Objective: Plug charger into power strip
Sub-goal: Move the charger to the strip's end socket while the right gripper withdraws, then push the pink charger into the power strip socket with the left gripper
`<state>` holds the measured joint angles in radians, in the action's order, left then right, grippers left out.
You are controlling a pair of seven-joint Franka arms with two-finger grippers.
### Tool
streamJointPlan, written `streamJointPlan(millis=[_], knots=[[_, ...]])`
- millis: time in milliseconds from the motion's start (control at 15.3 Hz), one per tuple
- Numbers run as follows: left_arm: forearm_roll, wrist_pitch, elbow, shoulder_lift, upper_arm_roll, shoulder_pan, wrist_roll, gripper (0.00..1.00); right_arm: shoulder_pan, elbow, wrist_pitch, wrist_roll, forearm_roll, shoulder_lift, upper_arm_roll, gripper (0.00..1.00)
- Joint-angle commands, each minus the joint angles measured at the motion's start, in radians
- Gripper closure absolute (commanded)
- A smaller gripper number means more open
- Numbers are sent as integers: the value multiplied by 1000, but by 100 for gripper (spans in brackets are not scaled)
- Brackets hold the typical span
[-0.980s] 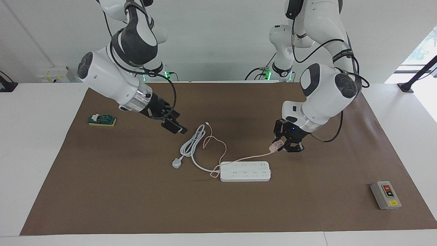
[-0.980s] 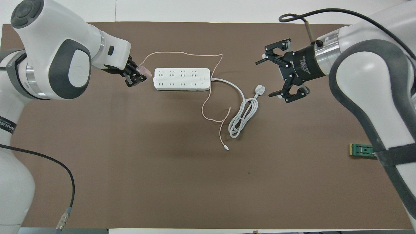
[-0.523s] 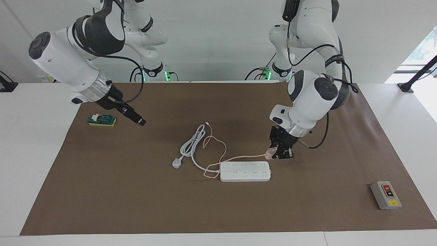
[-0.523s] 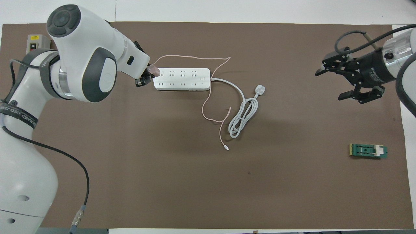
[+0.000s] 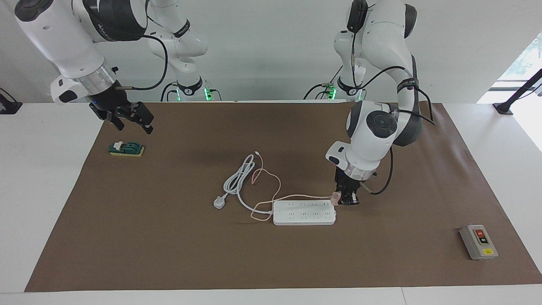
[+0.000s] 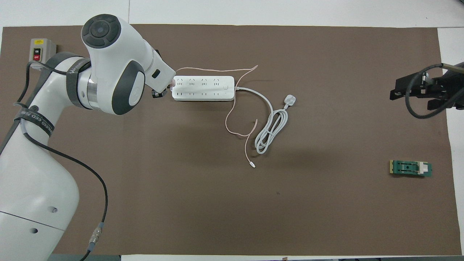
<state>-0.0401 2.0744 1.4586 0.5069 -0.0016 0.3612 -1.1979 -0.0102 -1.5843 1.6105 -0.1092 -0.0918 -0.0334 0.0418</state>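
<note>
The white power strip [image 5: 304,212] [image 6: 203,88] lies flat on the brown mat. My left gripper [image 5: 344,201] [image 6: 159,93] hangs low just off the strip's end toward the left arm's side, pointing down. It is shut on the small pale-pink charger [image 5: 335,198] [image 6: 173,83], which sits right at the strip's end edge; I cannot tell whether they touch. The charger's thin pink cable [image 5: 277,183] [image 6: 232,119] trails along the strip and loops over the mat. In the overhead view the left arm hides most of its gripper. My right gripper [image 5: 130,122] [image 6: 417,96] is open, raised and holding nothing.
The strip's thick white cord, coiled, ends in a white three-pin plug [image 5: 219,202] [image 6: 290,100]. A green block [image 5: 126,148] [image 6: 410,168] lies at the right arm's end, below the right gripper. A grey button box [image 5: 478,242] [image 6: 39,50] sits at the left arm's end.
The left gripper has come down with the charger, closer to the strip's end. The right arm has drawn back from the white cord to its own end of the table.
</note>
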Motion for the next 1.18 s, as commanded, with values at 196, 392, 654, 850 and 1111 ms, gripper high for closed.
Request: streamJointPlan(millis=[196,392,654,850,1111], knots=[[42,73,3,32,9,31,-9,100,-30,-112,45,209,90,61,-13,0],[55,73,9,30,9,35,-9,100,-33,-121,40,232,90,63,-13,0],[101,84,37,29,8,45,-8,100,-37,-135,40,256,93,73,-13,0],[100,92,60,22,8,45,-5,100,-36,-157,46,328,107,82,-13,0],[100,107,94,13,6,47,0,100,-30,-163,45,347,121,84,-13,0]])
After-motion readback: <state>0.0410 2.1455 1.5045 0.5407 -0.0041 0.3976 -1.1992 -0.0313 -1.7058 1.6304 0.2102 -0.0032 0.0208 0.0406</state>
